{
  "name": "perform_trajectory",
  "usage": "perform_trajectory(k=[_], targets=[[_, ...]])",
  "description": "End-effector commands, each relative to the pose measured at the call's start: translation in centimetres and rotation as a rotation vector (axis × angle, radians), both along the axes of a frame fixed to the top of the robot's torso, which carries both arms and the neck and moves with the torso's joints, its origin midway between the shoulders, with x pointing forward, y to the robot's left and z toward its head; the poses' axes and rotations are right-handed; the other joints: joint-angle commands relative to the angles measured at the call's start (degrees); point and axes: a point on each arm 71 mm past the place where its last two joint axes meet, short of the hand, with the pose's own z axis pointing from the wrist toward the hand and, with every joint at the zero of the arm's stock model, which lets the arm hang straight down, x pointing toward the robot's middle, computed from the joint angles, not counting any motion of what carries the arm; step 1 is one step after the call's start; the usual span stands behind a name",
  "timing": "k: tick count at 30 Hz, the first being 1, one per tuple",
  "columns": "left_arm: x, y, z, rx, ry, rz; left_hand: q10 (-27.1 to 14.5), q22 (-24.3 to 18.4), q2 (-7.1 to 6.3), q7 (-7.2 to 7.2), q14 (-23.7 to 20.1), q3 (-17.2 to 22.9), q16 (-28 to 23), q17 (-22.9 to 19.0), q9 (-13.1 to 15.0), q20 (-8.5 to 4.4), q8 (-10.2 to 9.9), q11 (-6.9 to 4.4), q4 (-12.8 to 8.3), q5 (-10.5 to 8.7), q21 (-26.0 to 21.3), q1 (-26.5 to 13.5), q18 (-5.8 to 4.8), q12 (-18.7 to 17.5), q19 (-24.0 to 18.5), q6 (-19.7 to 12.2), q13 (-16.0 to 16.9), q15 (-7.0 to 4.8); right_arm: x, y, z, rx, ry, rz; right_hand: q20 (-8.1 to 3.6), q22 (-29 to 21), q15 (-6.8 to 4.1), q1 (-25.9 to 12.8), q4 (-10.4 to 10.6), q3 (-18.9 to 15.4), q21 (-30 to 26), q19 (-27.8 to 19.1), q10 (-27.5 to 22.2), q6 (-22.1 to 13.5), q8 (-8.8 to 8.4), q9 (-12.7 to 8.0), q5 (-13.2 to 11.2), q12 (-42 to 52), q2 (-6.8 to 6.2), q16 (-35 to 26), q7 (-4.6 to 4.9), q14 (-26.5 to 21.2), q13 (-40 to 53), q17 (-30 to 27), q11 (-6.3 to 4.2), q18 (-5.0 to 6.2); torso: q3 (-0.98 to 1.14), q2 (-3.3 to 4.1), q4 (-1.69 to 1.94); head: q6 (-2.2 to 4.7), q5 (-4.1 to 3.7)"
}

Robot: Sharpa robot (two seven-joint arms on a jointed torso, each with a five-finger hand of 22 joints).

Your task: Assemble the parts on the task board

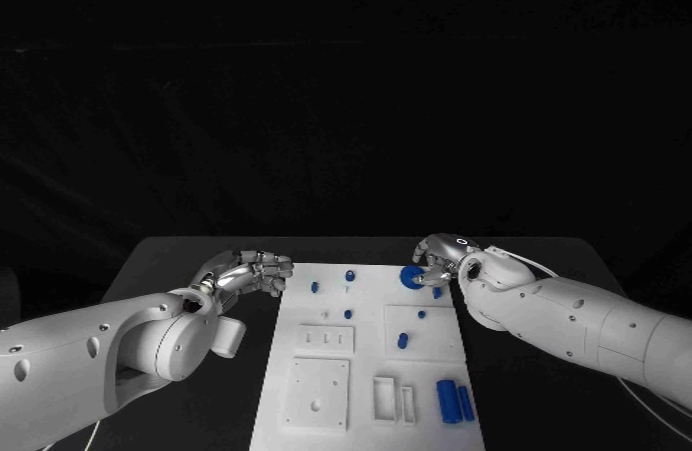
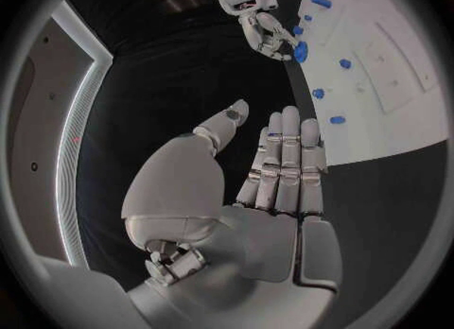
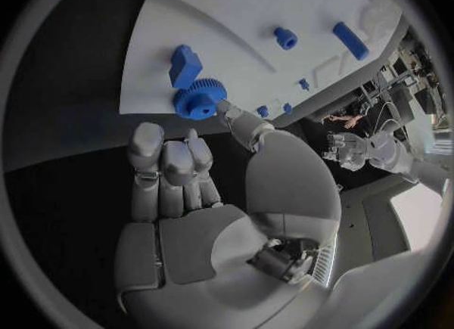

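Observation:
The white task board (image 1: 361,366) lies in the middle of the black table, with small blue parts standing on its far half. My right hand (image 1: 450,259) is over the board's far right corner and reaches for a blue gear (image 1: 413,277) lying on it. In the right wrist view the thumb (image 3: 237,121) touches the gear (image 3: 199,98), with a blue block (image 3: 185,64) just beyond it. My left hand (image 1: 248,271) hovers over the table by the board's left edge. Its fingers (image 2: 284,162) are stretched out and hold nothing.
Several blue pegs (image 1: 348,314) stand on the board's far half. Two blue cylinders (image 1: 456,402) lie at its near right. White inset plates (image 1: 317,394) and a frame (image 1: 385,399) take up the near part. Black table surface flanks the board on both sides.

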Motion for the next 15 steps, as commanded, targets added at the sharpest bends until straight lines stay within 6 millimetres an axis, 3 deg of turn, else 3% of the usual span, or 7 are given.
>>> perform_trajectory(k=[1, 11, 15], targets=[[-0.13, -0.20, 0.15, -0.011, -0.009, -0.017, -0.1, -0.1, -0.02, 0.25, -0.4, 0.0, -0.2, 0.0, 0.0, -0.29, -0.4, 0.11, -0.4, -0.29, 0.3, -0.7, 1.19, -0.2, -0.1, 0.1, 0.1, -0.11, 0.10, 0.15, -0.34, -0.001, 0.034, 0.013, -0.41, 1.3, -0.37, 0.0, 0.5, 0.9, 0.5, -0.1, 0.2, 0.2, 0.35, 0.2, -0.3, 0.3, 0.91, 0.2, -0.34, -0.1, 1.2, 0.1, -0.31, 5.35, 0.02, 0.30, 0.29, -0.04, -0.09], [-0.25, -0.09, 0.17, -0.010, -0.009, -0.017, -0.1, -0.1, -0.01, 0.26, -0.4, 0.1, -0.2, -0.1, 0.1, -0.30, -0.4, 0.13, -0.4, -0.29, 0.3, -0.8, 1.19, -0.3, -0.1, 0.1, 0.1, -0.11, 0.16, -0.26, -0.80, -0.009, 0.053, 0.002, -0.44, 1.3, -0.47, -0.1, 1.0, 1.8, 1.0, -0.2, 0.4, 0.6, 0.75, 0.4, -0.3, 0.6, 0.86, 0.2, -0.44, -0.1, 1.3, 0.5, -0.40, 5.35, 0.07, 0.77, 0.49, -0.03, -0.24], [-0.26, -0.05, 0.18, -0.009, -0.009, -0.016, -0.1, -0.1, -0.02, 0.27, -0.4, 0.1, -0.2, -0.1, 0.1, -0.30, -0.4, 0.13, -0.4, -0.28, 0.3, -0.8, 1.19, -0.3, -0.1, 0.1, 0.1, -0.11, 0.15, -0.29, -0.85, -0.011, 0.057, 0.003, -0.45, 1.3, -0.47, -0.1, 1.0, 1.9, 1.1, -0.3, 0.4, 0.7, 0.83, 0.4, -0.3, 0.7, 0.78, 0.2, -0.44, -0.1, 1.4, 0.6, -0.40, 5.35, 0.03, 0.72, 0.40, -0.05, -0.25]])
